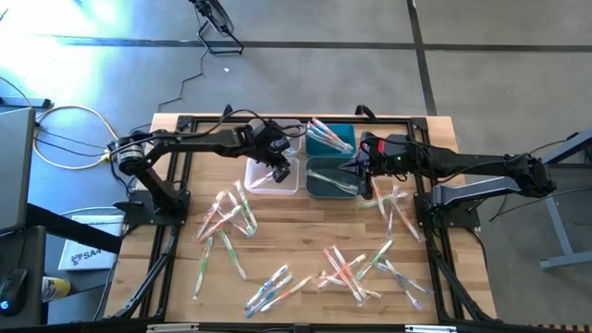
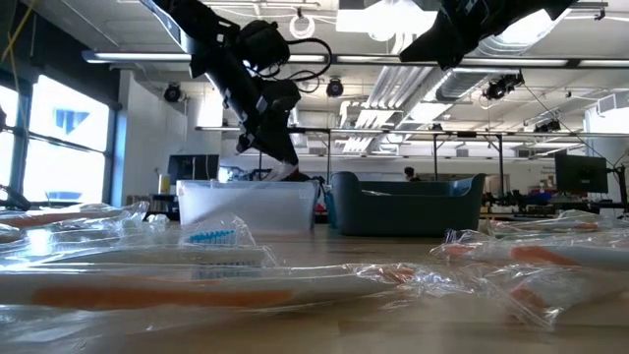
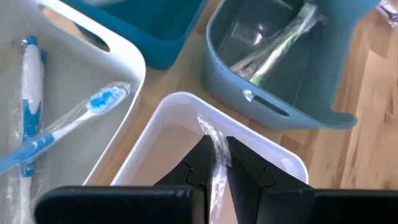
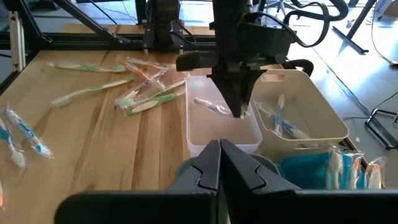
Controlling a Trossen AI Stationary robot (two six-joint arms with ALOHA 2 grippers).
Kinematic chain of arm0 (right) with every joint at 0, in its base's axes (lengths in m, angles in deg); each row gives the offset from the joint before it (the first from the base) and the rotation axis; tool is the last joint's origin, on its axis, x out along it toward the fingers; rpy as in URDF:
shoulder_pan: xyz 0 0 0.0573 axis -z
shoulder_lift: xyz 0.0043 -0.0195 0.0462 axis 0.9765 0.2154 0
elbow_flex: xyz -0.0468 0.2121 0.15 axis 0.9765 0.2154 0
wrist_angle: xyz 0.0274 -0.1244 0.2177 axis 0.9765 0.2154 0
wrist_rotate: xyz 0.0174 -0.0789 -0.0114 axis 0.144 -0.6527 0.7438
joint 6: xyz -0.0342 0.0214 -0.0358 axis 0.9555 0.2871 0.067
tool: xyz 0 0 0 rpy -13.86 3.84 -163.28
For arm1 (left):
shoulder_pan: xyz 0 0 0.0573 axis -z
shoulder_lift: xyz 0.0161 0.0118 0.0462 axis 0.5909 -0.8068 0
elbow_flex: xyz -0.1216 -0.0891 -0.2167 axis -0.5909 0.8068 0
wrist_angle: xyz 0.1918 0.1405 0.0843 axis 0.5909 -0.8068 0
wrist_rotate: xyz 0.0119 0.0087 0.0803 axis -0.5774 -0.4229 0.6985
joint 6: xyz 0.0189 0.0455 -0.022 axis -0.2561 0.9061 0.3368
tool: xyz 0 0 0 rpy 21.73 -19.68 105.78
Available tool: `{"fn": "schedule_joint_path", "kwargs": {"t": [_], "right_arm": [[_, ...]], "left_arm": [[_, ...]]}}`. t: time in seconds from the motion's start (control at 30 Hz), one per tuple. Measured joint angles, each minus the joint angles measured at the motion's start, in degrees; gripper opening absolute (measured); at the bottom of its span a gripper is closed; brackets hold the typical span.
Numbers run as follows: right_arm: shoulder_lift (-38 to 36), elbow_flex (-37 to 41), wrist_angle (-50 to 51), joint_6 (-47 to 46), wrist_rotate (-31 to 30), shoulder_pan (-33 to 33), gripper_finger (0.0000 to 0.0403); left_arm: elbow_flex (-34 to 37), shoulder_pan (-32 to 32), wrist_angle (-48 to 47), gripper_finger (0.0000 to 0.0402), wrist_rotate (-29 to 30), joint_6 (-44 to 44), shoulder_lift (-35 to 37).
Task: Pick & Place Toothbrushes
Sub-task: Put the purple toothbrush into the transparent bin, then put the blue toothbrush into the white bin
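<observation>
My left gripper (image 1: 280, 171) reaches down into the near white bin (image 1: 264, 185), shut on a clear-wrapped toothbrush (image 3: 211, 140). My right gripper (image 4: 219, 155) is shut with nothing in it, above the grey-blue bin (image 1: 324, 187), which holds a green toothbrush (image 3: 280, 46). The far white bin (image 3: 124, 59) holds blue toothbrushes (image 3: 93, 102). The teal bin (image 1: 335, 129) holds more. Many wrapped toothbrushes lie loose on the table, left (image 1: 231, 215), right (image 1: 393, 208) and near the front (image 1: 351, 268). My left gripper pinches the wrapped toothbrush between its two fingers; a crinkled end of the clear wrapper (image 3: 208, 127) sticks out past the fingertips. The fingers slant down from the table's left into the near white bin. The rest of the brush sticks out from the fingers toward the bin's left.
The four bins stand close together at the table's far middle, and the two grippers face each other across them. A black frame (image 1: 176, 199) runs around the table. Loose toothbrushes cover most of the near half.
</observation>
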Motion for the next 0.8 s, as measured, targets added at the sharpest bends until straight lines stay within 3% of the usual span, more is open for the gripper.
{"fn": "schedule_joint_path", "kwargs": {"t": [0.43, 0.8], "right_arm": [[0.00, 0.00, 0.15, 0.00, 0.00, 0.02, 0.0002], [0.00, 0.00, 0.26, 0.00, 0.00, 0.02, 0.0002]], "left_arm": [[0.00, 0.02, 0.44, 0.0037, 2.22, 2.57, -0.22], [0.00, 0.02, 0.67, 0.0147, 2.31, 3.04, -0.22]]}}
